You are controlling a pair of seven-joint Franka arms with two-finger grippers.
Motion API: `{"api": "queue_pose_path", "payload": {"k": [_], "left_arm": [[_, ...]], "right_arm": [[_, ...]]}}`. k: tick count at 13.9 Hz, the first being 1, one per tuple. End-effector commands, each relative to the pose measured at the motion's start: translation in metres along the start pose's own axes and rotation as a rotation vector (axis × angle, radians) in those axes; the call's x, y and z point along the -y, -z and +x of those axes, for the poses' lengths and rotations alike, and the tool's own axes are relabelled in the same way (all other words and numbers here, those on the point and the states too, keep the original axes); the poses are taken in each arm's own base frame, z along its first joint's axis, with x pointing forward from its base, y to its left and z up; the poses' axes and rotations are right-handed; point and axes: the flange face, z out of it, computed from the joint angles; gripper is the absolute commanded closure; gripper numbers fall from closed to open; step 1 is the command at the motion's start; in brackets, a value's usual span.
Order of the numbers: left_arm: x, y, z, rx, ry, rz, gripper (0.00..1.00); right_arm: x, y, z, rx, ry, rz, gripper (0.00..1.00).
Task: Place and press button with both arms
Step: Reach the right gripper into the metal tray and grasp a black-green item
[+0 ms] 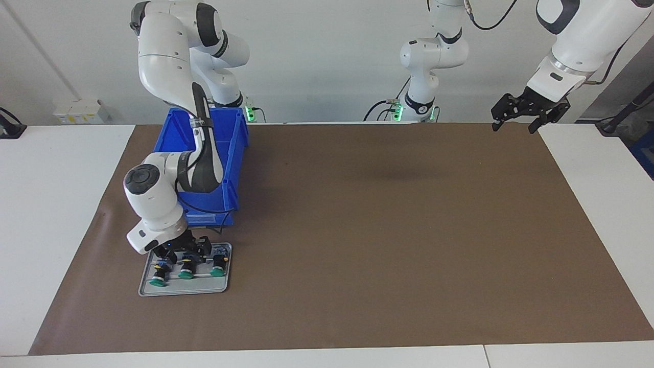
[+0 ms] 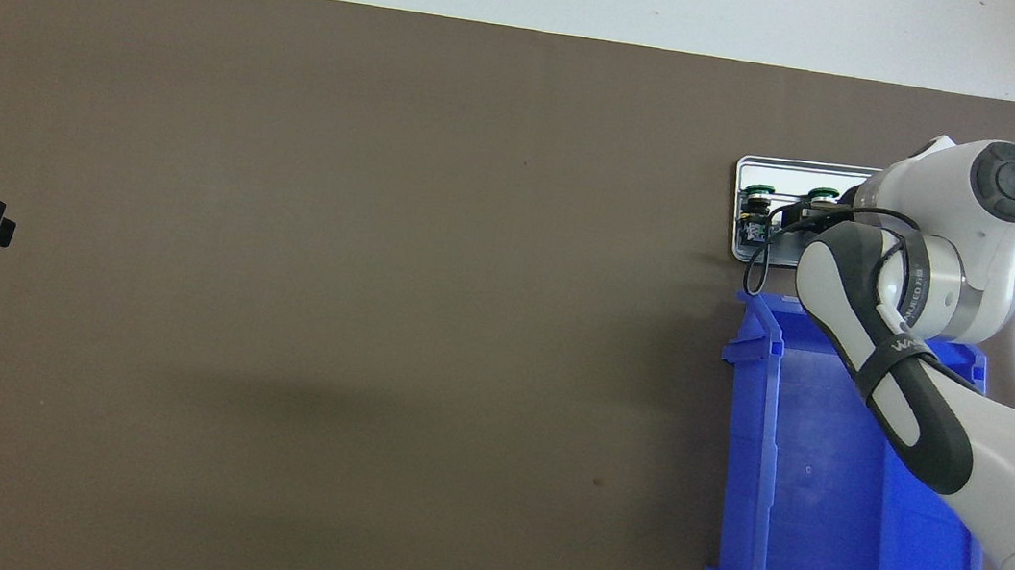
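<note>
The right gripper [image 1: 185, 254] sits low over the middle button [image 1: 186, 270] on the tray [image 1: 223, 287]; its jaws are still wide open. The button looks light and rigid (grip the barrel). The left gripper [image 1: 516, 120] waits, spread wide.

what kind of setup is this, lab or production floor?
Likely a robotics lab bench, not a production line: two white jointed robot arms at a white table under a brown paper mat, one empty blue plastic bin, and a small grey metal tray of green-capped push-buttons.

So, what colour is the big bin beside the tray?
Blue: the bin is solid blue plastic, best seen in the overhead view.
</note>
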Motion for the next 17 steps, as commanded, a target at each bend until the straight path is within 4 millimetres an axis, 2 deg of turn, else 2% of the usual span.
{"api": "queue_pose_path", "payload": {"k": [1, 2, 4, 5, 8, 9, 12, 13, 15, 17], "left_arm": [[0.000, 0.000, -0.007, -0.004, 0.006, 0.009, 0.00], [0.000, 0.000, -0.007, -0.004, 0.005, 0.009, 0.00], [0.000, 0.000, -0.007, -0.004, 0.008, 0.009, 0.00], [0.000, 0.000, -0.007, -0.004, 0.008, 0.009, 0.00], [0.000, 0.000, -0.007, -0.004, 0.008, 0.009, 0.00], [0.000, 0.000, -0.007, -0.004, 0.006, 0.009, 0.00], [0.000, 0.000, -0.007, -0.004, 0.006, 0.009, 0.00], [0.000, 0.000, -0.007, -0.004, 0.008, 0.009, 0.00], [0.000, 0.000, -0.007, -0.004, 0.006, 0.009, 0.00], [0.000, 0.000, -0.007, -0.004, 0.008, 0.009, 0.00]], "right_arm": [[-0.001, 0.001, -0.004, -0.013, 0.019, 0.017, 0.71], [0.000, 0.001, -0.004, -0.012, 0.015, 0.018, 1.00], [-0.001, 0.007, 0.000, -0.013, -0.002, 0.019, 1.00], [0.000, 0.017, 0.006, -0.021, -0.003, 0.020, 1.00], [0.006, 0.077, 0.032, -0.006, -0.094, 0.012, 1.00], [0.019, 0.097, 0.039, 0.014, -0.131, 0.016, 1.00], [0.034, 0.142, 0.048, 0.032, -0.318, 0.011, 1.00], [0.043, 0.161, 0.052, 0.027, -0.384, 0.010, 1.00], [0.064, 0.184, 0.053, 0.025, -0.583, 0.023, 1.00], [0.105, 0.202, 0.046, 0.017, -0.784, 0.035, 1.00]]}}
